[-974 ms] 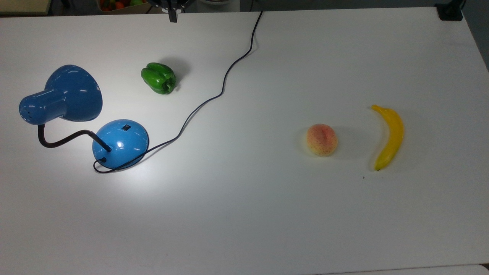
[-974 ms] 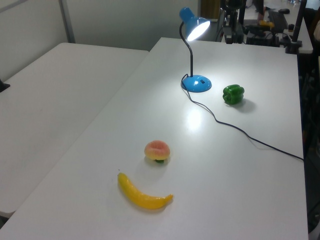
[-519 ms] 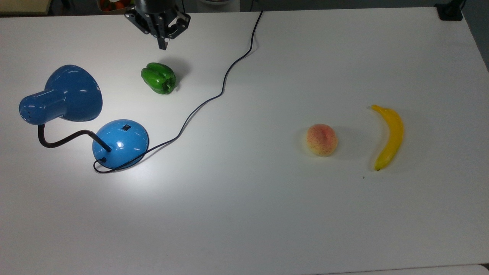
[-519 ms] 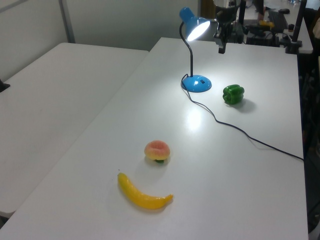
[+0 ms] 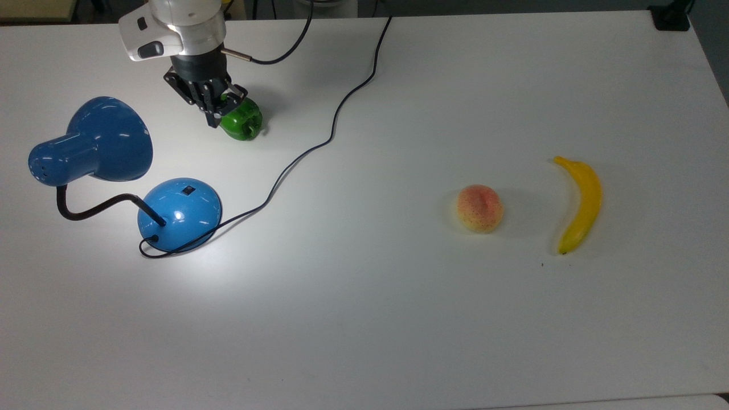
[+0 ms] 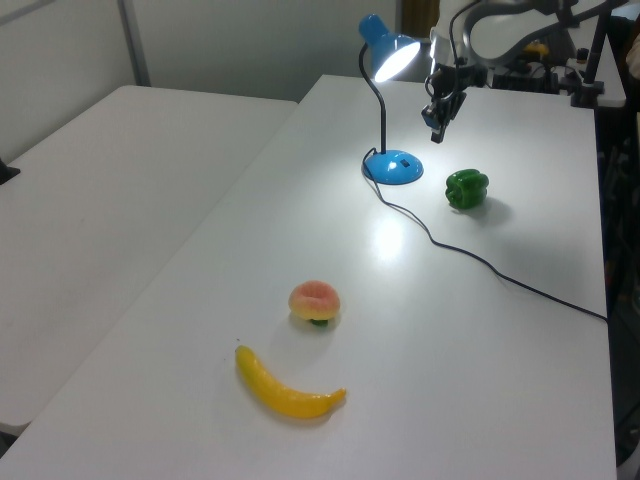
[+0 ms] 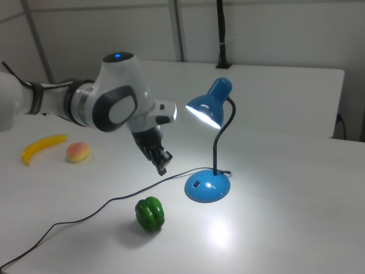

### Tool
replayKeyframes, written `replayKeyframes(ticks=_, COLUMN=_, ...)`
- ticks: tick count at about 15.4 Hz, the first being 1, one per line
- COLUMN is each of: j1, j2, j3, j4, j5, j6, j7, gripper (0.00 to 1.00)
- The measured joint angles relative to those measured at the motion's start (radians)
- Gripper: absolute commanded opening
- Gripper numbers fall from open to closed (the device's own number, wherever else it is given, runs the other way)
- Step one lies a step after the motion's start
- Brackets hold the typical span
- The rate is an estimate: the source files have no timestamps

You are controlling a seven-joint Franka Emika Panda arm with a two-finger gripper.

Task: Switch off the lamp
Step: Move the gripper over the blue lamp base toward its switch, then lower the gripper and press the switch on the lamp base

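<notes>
Altogether one lamp (image 5: 114, 171), one green pepper (image 5: 242, 121), one peach (image 5: 480, 208) and one banana (image 5: 578, 204) sit on the white table (image 5: 398, 319), with a single black cord (image 5: 319, 145) trailing away from the lamp's base (image 5: 179, 213).

Above the table hangs the gripper (image 5: 214, 118), its fingers drawn close together with nothing between them and touching nothing. In the right view the gripper (image 7: 162, 166) is in the air above the pepper (image 7: 150, 214), well clear of it. The pepper lies just beside and below the fingertips. The lamp's base is near the gripper, toward the top view's lower left; its small black switch (image 5: 188, 191) faces the gripper's side. The peach and banana are well apart from it, far to the top view's right.

The lamp is lit. Its gooseneck (image 7: 219, 137) rises upright from the base, and the shade (image 7: 208, 105) tilts downward toward the right view's left, its bright mouth turned toward the gripper.
</notes>
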Motion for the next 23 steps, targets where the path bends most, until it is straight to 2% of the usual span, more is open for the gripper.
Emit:
replayKeyframes(ticks=3, j1=-0.018, j2=0.047, j3=0.000, j4=-0.010, j5=-0.024, j6=0.078, j7=0.029, gripper=0.00)
replayKeyframes(ticks=8, j1=-0.026, j2=0.131, j3=0.000, j4=-0.011, j5=-0.115, j6=0.196, j7=0.117, gripper=0.00)
replayKeyframes(ticks=16, j1=-0.052, j2=0.191, j3=0.000, j4=-0.008, j5=-0.119, j6=0.358, j7=0.124, gripper=0.00)
replayKeyframes(ticks=23, j1=-0.054, j2=0.221, j3=0.000, j4=0.023, j5=-0.119, j6=0.391, j7=0.124, gripper=0.00)
